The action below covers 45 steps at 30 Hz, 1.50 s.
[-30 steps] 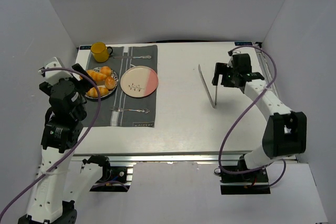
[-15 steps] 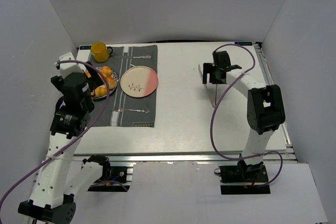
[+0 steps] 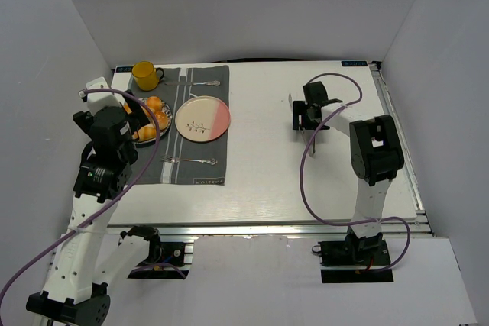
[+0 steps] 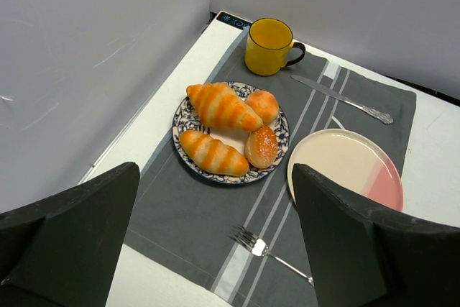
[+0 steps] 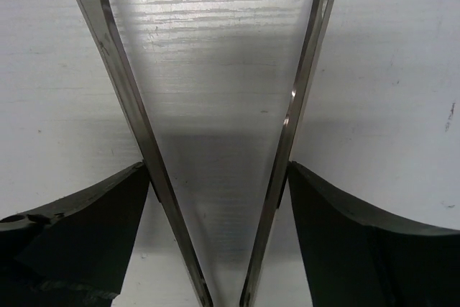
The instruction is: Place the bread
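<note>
Bread sits on a blue-patterned plate [image 4: 181, 124]: two striped long rolls [image 4: 223, 106] [image 4: 213, 153] and two round buns [image 4: 264, 105] [image 4: 261, 146]. In the top view the bread [image 3: 153, 104] is partly hidden by my left gripper [image 3: 136, 121]. That left gripper [image 4: 215, 170] hangs open above the grey placemat [image 4: 187, 213], just short of the plate, with nothing in it. My right gripper [image 5: 218, 170] [image 3: 308, 118] is open low over the table, astride metal tongs [image 5: 122, 91] [image 3: 312, 143]. Its fingers [image 5: 93, 213] touch the outsides of the tongs' spread arms.
A cream and pink plate [image 4: 345, 170] [image 3: 202, 118] lies right of the bread plate. A yellow mug [image 4: 269, 47] and a knife [image 4: 341, 98] lie at the mat's far end, and a fork [image 4: 269, 253] at its near end. White walls close in the table.
The right arm swung left and down until its gripper came astride the tongs. The left arm moved in towards the bread plate, then held still.
</note>
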{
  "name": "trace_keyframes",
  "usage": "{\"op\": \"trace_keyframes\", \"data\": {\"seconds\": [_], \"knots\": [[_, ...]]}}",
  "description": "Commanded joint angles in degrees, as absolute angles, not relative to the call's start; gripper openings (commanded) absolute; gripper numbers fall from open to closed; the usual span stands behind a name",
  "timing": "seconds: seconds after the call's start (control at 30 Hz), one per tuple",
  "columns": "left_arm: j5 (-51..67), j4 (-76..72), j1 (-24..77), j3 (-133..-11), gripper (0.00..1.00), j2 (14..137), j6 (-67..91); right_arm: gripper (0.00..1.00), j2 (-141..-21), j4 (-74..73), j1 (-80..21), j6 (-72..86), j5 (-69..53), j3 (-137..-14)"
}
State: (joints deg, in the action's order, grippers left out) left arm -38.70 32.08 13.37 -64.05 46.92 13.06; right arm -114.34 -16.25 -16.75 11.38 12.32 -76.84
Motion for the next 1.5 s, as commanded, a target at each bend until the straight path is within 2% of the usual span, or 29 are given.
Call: {"op": "trace_keyframes", "data": {"seconds": [0.0, 0.07, 0.2, 0.27, 0.5, 0.63, 0.77, 0.87, 1.1, 1.3, 1.47], "knots": [[-40.1, 31.4, 13.7, -63.3, 0.98, 46.1, 12.5, 0.82, -114.1, -13.9, -17.1, 12.2, 13.0, -77.2], [-40.1, 31.3, 13.8, -63.0, 0.98, 46.1, 12.4, 0.80, -114.5, -14.1, -17.1, 12.0, 13.3, -77.2], [-40.3, 31.1, 14.0, -62.7, 0.98, 46.1, 12.3, 0.59, -115.0, -14.4, -17.5, 12.0, 14.2, -76.9], [-40.6, 31.1, 14.0, -62.8, 0.98, 46.1, 12.1, 0.55, -114.6, -15.0, -17.7, 12.0, 14.7, -76.7], [-41.0, 31.0, 14.2, -62.6, 0.98, 46.0, 12.0, 0.54, -105.8, -20.6, -21.6, 10.7, 17.6, -80.8], [-41.1, 30.8, 14.3, -62.5, 0.98, 45.9, 11.9, 0.51, -99.2, -24.6, -26.2, 9.8, 19.2, -86.9], [-41.0, 30.7, 14.3, -62.3, 0.98, 45.5, 12.0, 0.51, -97.5, -27.4, -31.1, 9.7, 18.7, -93.2], [-41.1, 30.7, 14.3, -62.2, 0.98, 45.2, 12.2, 0.51, -100.2, -27.7, -36.2, 8.8, 17.5, -98.7], [-48.3, 33.0, 14.3, -66.1, 0.98, 44.6, 13.7, 0.51, -118.9, -30.0, -46.1, 7.6, 12.8, -124.1], [-52.9, 33.7, 14.3, -72.5, 0.98, 46.3, 14.7, 0.52, -125.1, -19.2, -51.4, 9.0, 3.5, -126.9], [-52.8, 34.3, 14.9, -74.1, 0.98, 46.9, 14.5, 0.51, -130.1, -15.2, -53.3, 11.9, 0.9, -129.3]]}}
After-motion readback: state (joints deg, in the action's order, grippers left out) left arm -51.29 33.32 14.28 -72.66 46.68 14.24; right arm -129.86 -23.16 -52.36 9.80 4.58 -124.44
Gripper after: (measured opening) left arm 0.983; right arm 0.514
